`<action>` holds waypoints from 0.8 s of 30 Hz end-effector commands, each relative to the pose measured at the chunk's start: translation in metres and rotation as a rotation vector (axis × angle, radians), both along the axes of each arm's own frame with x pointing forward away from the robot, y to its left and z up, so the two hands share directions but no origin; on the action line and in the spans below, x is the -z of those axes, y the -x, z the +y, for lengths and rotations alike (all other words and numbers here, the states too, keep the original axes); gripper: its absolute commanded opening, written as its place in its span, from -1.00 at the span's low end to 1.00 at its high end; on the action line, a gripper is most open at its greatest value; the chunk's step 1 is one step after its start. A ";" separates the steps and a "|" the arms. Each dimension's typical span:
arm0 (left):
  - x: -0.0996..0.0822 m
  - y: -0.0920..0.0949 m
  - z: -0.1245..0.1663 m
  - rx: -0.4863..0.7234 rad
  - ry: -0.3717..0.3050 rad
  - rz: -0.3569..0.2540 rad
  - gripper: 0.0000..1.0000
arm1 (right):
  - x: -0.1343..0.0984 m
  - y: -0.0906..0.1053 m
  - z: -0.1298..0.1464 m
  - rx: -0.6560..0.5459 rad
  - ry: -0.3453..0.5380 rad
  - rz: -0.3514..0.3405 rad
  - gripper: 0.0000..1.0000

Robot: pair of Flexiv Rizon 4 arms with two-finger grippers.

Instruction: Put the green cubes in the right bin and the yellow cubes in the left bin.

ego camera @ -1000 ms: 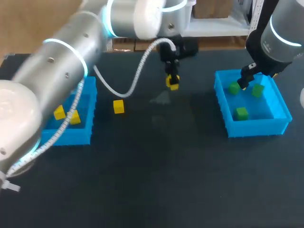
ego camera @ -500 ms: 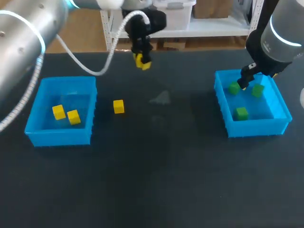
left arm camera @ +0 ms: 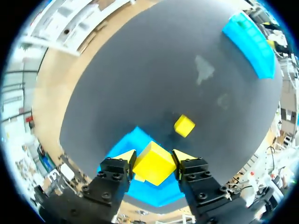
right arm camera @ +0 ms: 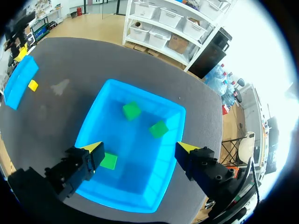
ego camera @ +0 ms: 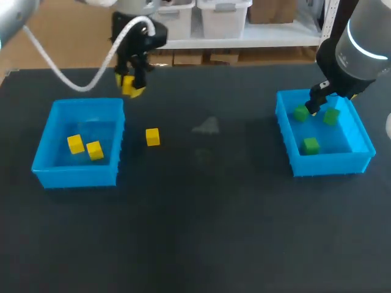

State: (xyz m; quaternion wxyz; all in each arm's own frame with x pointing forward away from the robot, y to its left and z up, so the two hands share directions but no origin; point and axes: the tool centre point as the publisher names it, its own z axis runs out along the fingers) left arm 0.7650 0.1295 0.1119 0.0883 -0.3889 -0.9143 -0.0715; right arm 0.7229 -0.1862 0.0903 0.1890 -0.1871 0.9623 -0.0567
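Centre the yellow cube (left arm camera: 154, 164), pinched between the fingers (left arm camera: 122, 157) of your left gripper (left arm camera: 153, 161), over the middle of the left bin (ego camera: 76, 174), lower, then spread them.

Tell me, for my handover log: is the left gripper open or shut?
Shut on a yellow cube: in the left wrist view both fingers of the left gripper press it from two sides.

The right arm (ego camera: 360, 36) was a rounded grey shell with a pale blue ring (ego camera: 367, 54) above a black wrist. A white coiled cable (ego camera: 81, 89) looped from the left arm (ego camera: 13, 11). The fingers (left arm camera: 113, 177) were black screwed blocks with yellow wedge tips (right arm camera: 95, 149).
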 end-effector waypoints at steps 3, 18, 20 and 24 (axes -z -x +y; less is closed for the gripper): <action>-0.008 0.073 0.081 -0.047 0.266 -0.303 -1.00 | 0.000 0.002 0.000 0.001 0.000 -0.005 1.00; 0.010 0.106 0.125 -0.192 0.254 -0.306 1.00 | 0.000 0.002 0.000 0.001 0.000 -0.005 1.00; 0.011 0.104 0.124 -0.191 0.255 -0.307 1.00 | 0.000 0.002 0.000 0.001 0.000 -0.005 1.00; 0.010 0.098 0.120 -0.188 0.259 -0.331 1.00 | 0.000 0.002 0.000 0.001 0.000 -0.005 1.00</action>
